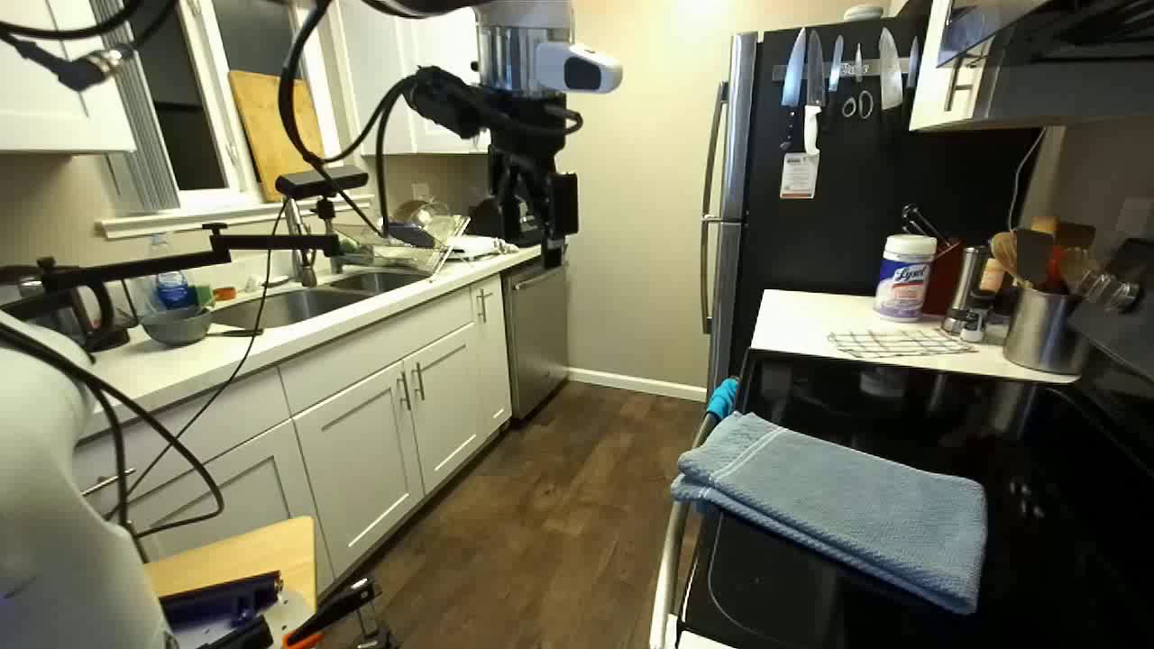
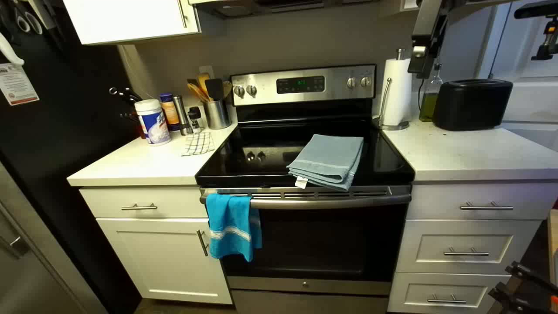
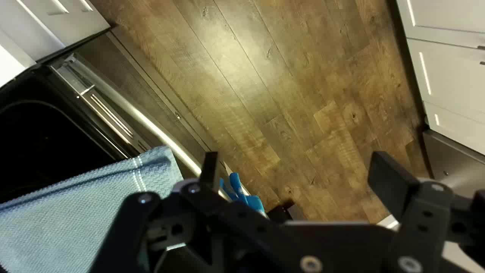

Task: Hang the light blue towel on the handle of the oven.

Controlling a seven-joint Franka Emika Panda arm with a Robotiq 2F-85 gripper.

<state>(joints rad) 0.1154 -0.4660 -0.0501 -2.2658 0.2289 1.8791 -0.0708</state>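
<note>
1 folded light blue cloth towel point(image 2: 329, 152) is lying atop the glossy black oven point(image 2: 314, 244), while the black 2-fingered pincer point(image 3: 295, 172) is hovering, jaws spread apart.

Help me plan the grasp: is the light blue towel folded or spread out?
Folded: in both exterior views, the light blue towel shows stacked layers along its front edge.

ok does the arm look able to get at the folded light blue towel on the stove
Probably yes: the open hand hangs higher than the folded light blue towel, which lies uncovered on top of the oven, and nothing shows between them.
</note>
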